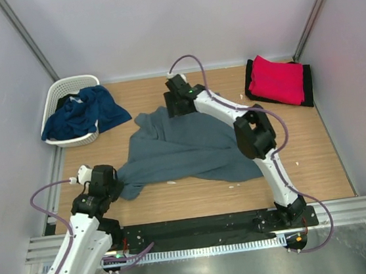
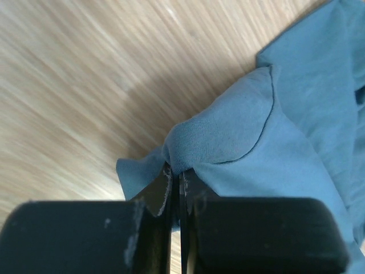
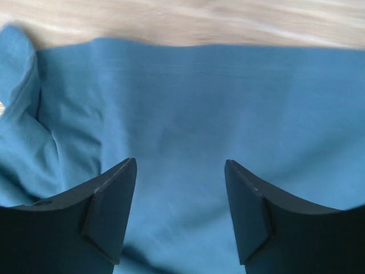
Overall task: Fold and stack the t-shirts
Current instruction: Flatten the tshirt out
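Grey-blue t-shirt (image 1: 185, 151), long axis left-right; near-left corner in left jaws

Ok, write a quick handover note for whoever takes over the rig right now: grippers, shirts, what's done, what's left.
Left gripper: shut on a pinch of the grey-blue shirt at its near-left end.
Right gripper: open over the same shirt's far edge, holding nothing.
Where: the grey-blue shirt lies spread and rumpled mid-table. The red shirt lies folded on the black shirt, far right. The navy shirt is draped over the white basket, far left.
Done: red and black stacked.
Left: fold the grey-blue, then the navy, and stack both.
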You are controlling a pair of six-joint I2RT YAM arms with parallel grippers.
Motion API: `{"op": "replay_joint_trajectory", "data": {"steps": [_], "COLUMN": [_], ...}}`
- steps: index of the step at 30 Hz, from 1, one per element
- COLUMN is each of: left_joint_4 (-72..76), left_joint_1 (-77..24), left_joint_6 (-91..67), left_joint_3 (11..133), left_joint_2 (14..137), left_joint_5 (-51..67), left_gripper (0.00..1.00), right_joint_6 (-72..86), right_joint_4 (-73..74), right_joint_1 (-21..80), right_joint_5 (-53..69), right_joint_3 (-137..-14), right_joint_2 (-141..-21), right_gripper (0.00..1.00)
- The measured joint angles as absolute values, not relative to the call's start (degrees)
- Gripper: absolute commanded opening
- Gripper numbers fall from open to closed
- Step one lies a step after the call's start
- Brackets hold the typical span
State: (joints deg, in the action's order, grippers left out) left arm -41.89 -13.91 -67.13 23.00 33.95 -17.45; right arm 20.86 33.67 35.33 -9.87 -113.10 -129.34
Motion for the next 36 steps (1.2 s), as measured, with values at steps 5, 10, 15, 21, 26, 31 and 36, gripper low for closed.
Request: {"op": "replay_joint_trajectory", "data": {"steps": [5, 10, 15, 21, 26, 31, 36], "left_joint_4": [-43.6, -44.2, -47.0, -48.7, -47.1, -39.4, -28.1], "left_joint_1": [-13.9, -13.9, -13.9, -13.9, -13.7, -11.2, -9.4], "left_joint_6": [-67.2, -67.1, -67.0, -66.4, -64.3, -58.7, -51.2], "left_joint_3": [22.8, 22.6, 23.6, 28.6, 32.3, 34.9, 40.9], "left_joint_2": [33.3, 33.1, 32.5, 32.5, 38.0, 48.1, 61.6], "left_joint_5": [-18.7, -18.9, -20.7, -24.1, -26.6, -25.3, -18.4], "left_gripper": [0.00, 0.00, 0.00, 0.00, 0.00, 0.00, 0.00], "right_joint_6": [18.4, 17.4, 16.5, 16.6, 19.5, 21.6, 24.2], "right_joint_4": [33.6, 33.6, 32.7, 31.1, 27.2, 27.1, 29.2], "right_joint_1": [39.7, 42.2, 42.3, 40.2, 35.9, 28.8, 23.4], "right_joint_5": [-9.1, -10.3, -15.2, -18.3, -18.6, -22.6, -28.1], "right_joint_3": [-122.0, -125.6, -126.6, -125.2, -115.3, -97.4, -74.6], "right_joint_2": [-139.7, -142.0, -143.1, -144.5, -139.2, -127.6, -111.7], "right_gripper": [0.72, 0.65, 0.46, 0.02, 0.01, 0.01, 0.01]}}
